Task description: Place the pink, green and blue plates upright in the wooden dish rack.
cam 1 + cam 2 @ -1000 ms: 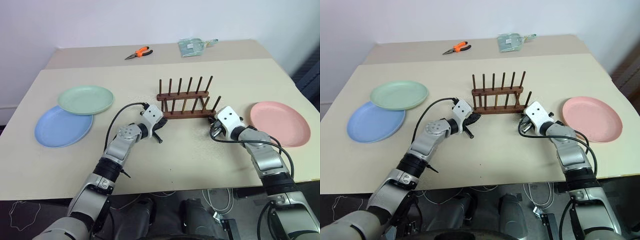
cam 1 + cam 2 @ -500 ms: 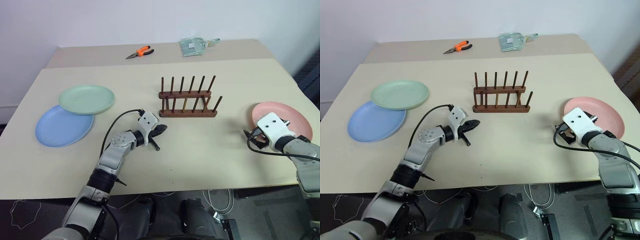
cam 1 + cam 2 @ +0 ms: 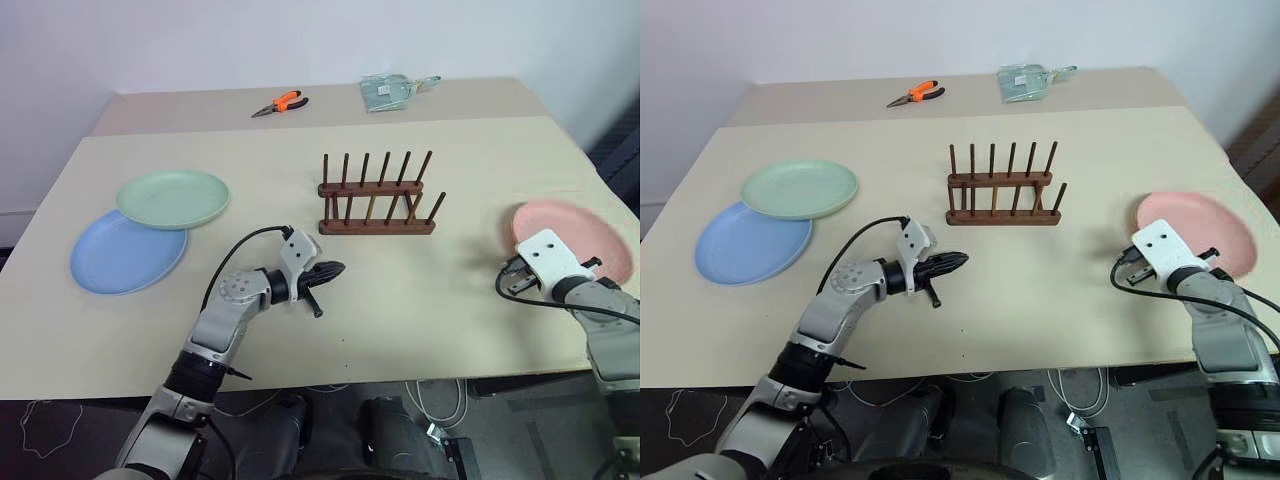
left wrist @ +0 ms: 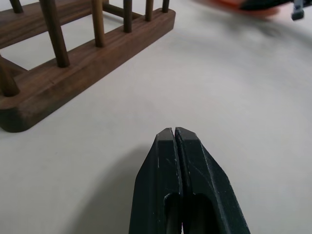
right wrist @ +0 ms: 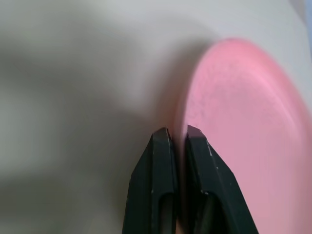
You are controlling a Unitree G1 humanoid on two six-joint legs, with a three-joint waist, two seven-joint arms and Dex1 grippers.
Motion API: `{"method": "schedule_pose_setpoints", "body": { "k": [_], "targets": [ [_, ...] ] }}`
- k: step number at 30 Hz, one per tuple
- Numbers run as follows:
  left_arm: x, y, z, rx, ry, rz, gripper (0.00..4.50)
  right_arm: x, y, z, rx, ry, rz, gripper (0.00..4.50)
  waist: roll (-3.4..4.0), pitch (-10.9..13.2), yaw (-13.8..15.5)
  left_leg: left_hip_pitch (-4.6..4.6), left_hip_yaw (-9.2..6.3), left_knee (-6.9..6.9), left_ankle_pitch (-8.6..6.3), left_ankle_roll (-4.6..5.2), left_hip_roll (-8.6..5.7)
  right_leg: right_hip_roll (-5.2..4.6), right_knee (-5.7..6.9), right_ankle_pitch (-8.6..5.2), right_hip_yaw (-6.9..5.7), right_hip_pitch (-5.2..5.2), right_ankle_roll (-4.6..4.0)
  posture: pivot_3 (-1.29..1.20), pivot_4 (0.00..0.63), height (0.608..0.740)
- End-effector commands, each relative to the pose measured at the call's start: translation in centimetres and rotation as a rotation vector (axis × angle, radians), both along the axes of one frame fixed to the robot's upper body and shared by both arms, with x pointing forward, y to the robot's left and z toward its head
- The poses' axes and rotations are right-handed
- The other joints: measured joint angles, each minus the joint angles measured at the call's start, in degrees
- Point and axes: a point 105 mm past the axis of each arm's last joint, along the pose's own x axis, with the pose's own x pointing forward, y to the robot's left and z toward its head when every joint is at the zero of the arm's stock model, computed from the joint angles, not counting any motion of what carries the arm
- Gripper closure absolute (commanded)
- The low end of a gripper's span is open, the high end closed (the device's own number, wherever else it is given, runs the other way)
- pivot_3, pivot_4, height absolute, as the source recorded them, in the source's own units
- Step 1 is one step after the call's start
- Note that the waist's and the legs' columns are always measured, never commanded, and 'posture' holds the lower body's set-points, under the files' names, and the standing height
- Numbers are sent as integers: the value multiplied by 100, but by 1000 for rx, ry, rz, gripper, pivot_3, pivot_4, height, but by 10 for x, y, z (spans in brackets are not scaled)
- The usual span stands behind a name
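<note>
Your head views take in the whole counter [image 3: 420,300] — empty wooden dish rack [image 3: 377,205] at centre, green plate [image 3: 172,198] overlapping the blue plate [image 3: 127,252] far left. The right wrist view adds the right end effector [image 5: 175,139] pinched on the salmon pink plate [image 5: 243,122] rim; left end effector [image 4: 174,134] shut, empty.

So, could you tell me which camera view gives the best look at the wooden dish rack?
The left eye view: the whole wooden dish rack stands unobstructed mid-table, both peg rows visible. The right eye view shows it equally whole. The left wrist view catches one end of a rail with several pegs.
</note>
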Motion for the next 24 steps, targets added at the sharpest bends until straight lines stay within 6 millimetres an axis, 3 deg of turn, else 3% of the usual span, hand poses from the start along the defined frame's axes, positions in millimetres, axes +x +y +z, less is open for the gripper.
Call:
{"method": "schedule_pose_setpoints", "body": {
  "k": [1, 4, 7, 11, 14, 18, 24],
  "targets": [
    [-5, -3, 10, -18, -33, -18, 4462, 14, 30, 65, 43, -254, 125, 4487, 5, 4, -13, 0, 0, -1, 0, 0, 0, 0, -1, 0, 0, 0, 0, 0, 150, 729],
    [-6, -1, 13, -32, -35, -12, 4462, 17, 59, 114, 174, -423, 246, 4487, 13, 10, -25, -2, 1, -1, 0, 1, 0, -1, -4, 0, 1, -1, 0, 0, 150, 729],
    [-5, 3, 22, -68, -50, 9, 4462, 5, 103, 171, 555, -574, 457, 4487, 12, 11, -16, -5, -2, -3, 0, 1, 3, 2, -6, 1, 0, -3, 1, 0, 150, 729],
    [-7, 9, 38, -128, -72, 9, 4462, -18, 140, 205, 964, -575, 684, 4487, 7, 11, 26, -12, -20, -11, -1, 4, 5, 10, -18, 0, -6, -4, -1, 0, 150, 729],
    [-14, 11, 43, -131, -83, -13, 4462, -22, 158, 206, 1143, -518, 746, 4487, 8, 11, 14, -16, -24, -11, -6, 11, 2, 8, -35, 1, -8, 0, -3, 0, 150, 729],
    [-15, 13, 42, -119, -86, -3, 4462, -20, 172, 195, 1219, -421, 758, 4487, 11, 12, 13, -18, -19, -11, -9, 16, -7, -3, -37, 0, -6, -3, -4, 0, 150, 729],
    [-16, 11, 43, -118, -86, -2, 4462, -2, 165, 173, 1263, -360, 662, 4487, 11, 12, 4, -18, -18, -13, -9, 16, -5, -2, -34, 0, -7, -7, -4, 0, 150, 729]
  ]
}}
